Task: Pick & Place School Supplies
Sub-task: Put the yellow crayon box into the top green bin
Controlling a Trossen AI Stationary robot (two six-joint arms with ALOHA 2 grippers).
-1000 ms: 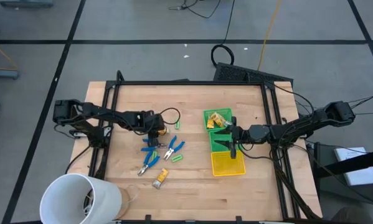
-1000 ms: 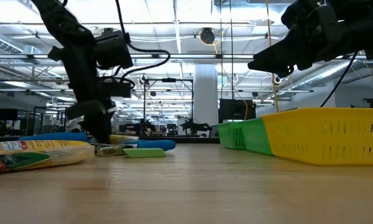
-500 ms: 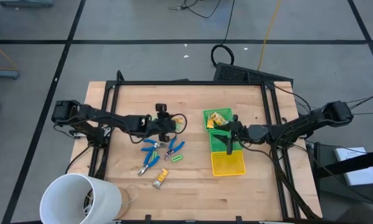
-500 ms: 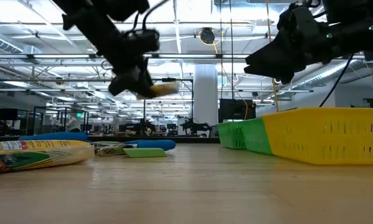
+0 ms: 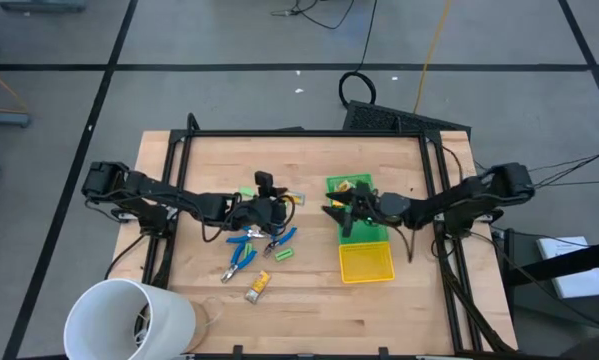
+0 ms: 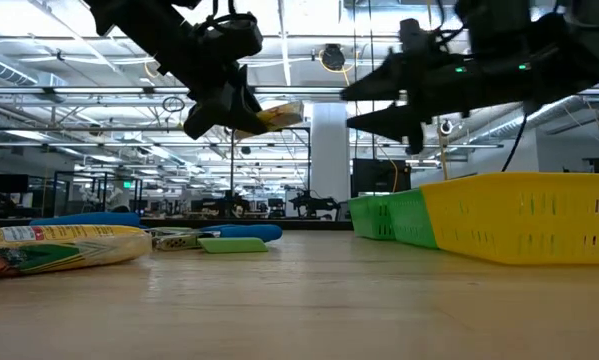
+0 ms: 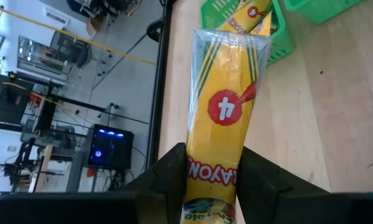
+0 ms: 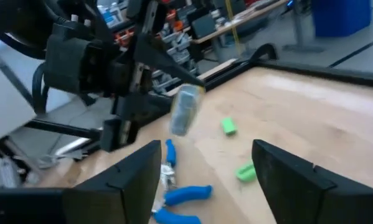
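Progress partial: green bin (image 5: 351,190) already holds a yellow pack; left gripper (image 7: 214,180) clamps a crayon pack (image 7: 226,106) aloft mid-table, holding still. Right gripper (image 8: 205,168) spread wide, empty, above the bins. Pliers (image 5: 244,240), green pieces (image 5: 282,254), another pack (image 5: 258,285) remain on table (image 5: 309,310)

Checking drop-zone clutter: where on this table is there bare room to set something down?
Bare wood runs along the table's near edge between the white cup and yellow bin, and along the far edge. It is crowded mid-table around the blue pliers, green pieces and both arms.
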